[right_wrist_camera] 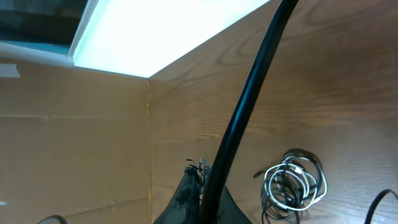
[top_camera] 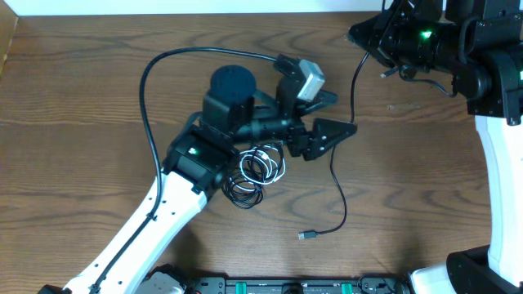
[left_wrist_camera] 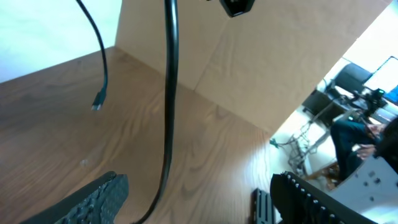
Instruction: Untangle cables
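Observation:
One long black cable [top_camera: 337,175] hangs from my right gripper [top_camera: 377,55], which is shut on its upper end at the table's far right. It runs down past my left gripper [top_camera: 343,113] to a plug end [top_camera: 307,235] lying on the wood. In the left wrist view this cable [left_wrist_camera: 168,124] passes between the open fingers [left_wrist_camera: 102,196] without touching either, left of the left gripper's [left_wrist_camera: 199,199] middle. In the right wrist view it [right_wrist_camera: 249,93] rises out of the shut right gripper [right_wrist_camera: 208,186]. A tangled coil of white and black cables [top_camera: 255,170] [right_wrist_camera: 293,183] lies under the left arm.
The left arm's own thick black cable [top_camera: 145,90] loops over the table at the left. The right arm's white base [top_camera: 498,188] stands along the right edge. A white panel [right_wrist_camera: 74,137] closes off the back.

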You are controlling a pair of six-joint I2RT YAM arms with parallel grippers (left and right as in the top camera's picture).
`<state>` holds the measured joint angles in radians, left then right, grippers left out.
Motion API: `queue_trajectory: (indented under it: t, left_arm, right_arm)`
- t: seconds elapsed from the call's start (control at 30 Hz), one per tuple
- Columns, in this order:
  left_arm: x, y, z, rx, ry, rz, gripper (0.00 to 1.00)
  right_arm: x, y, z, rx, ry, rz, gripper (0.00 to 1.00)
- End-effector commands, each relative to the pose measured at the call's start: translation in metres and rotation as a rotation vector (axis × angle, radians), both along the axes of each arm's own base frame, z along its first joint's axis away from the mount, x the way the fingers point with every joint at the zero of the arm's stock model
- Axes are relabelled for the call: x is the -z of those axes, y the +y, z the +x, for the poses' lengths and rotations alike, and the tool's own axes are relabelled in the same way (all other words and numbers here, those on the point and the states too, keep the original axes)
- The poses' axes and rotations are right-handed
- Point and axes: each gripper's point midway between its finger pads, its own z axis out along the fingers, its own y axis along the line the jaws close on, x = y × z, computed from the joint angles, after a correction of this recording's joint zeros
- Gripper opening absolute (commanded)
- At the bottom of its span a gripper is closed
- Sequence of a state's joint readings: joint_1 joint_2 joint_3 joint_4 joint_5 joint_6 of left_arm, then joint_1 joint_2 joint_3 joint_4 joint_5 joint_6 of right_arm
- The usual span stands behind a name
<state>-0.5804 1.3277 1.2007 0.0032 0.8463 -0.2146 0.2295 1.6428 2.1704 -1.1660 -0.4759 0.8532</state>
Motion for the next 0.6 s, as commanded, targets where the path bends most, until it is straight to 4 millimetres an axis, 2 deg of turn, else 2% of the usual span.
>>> queue_trajectory:
  t: [0.0,0.17,0.3,0.43,0.57]
  left_arm:
    - [-0.001,-0.002,0.011,-0.092,-0.003,0.008,0.79]
    - [-0.013,-0.005,0.012,-0.106,-0.028,-0.032,0.78]
    - [-0.031,-0.006,0.014,-0.109,-0.066,-0.091,0.7]
    - [-0.035,-0.006,0.014,-0.109,-0.08,-0.107,0.68]
    - [-0.035,-0.007,0.014,-0.109,-0.078,-0.105,0.52]
  right_arm:
    - [-0.006,0.008,-0.005,-0.037,0.006,0.042,0.02]
    - [-0.009,0.014,-0.011,-0.079,0.014,0.071,0.01]
    - [-0.011,0.02,-0.017,-0.12,0.021,0.099,0.02]
    - [-0.013,0.025,-0.02,-0.147,0.027,0.117,0.02]
    - [-0.013,0.025,-0.021,-0.147,0.03,0.118,0.01]
